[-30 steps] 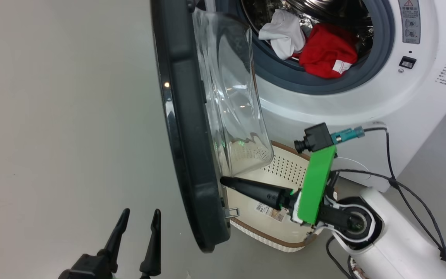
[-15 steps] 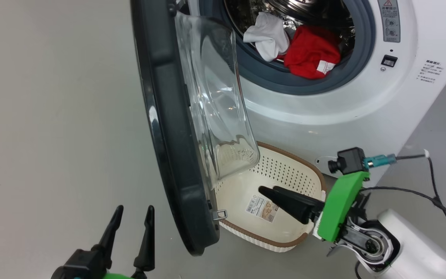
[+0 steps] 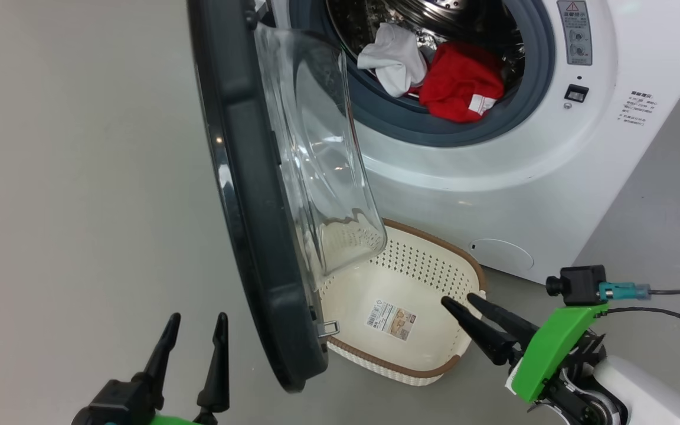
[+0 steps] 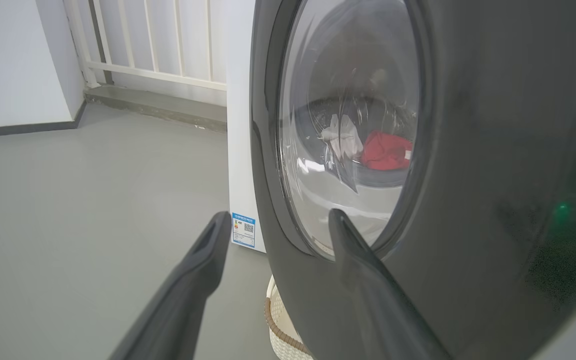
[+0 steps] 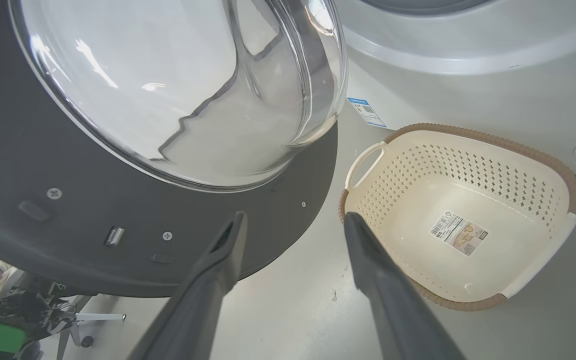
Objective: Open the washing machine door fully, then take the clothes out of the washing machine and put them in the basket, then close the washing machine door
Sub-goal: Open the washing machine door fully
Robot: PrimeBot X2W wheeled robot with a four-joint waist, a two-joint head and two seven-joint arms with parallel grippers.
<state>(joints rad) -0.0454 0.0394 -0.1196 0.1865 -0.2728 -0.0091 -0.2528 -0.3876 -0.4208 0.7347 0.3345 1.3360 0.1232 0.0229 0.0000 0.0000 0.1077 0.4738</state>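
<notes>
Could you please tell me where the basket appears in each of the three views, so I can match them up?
Head view: the basket lies low centre, partly behind the washing machine door's glass bowl.
Left wrist view: a sliver of the basket at bottom centre, under the door's dark rim.
Right wrist view: the basket at the right, empty.
Shared landmark: the open door, next to the basket each time.

The washing machine [image 3: 493, 177] is white with a grey ring. Its door [image 3: 245, 206] is black with clear glass. The clothes [image 3: 461, 82] are red and white. The basket [image 3: 428, 265] is cream with little holes and a brown rim. The floor [image 3: 80, 177] is grey. The left tool [image 3: 197, 321] and right tool [image 3: 460, 300] are black.
</notes>
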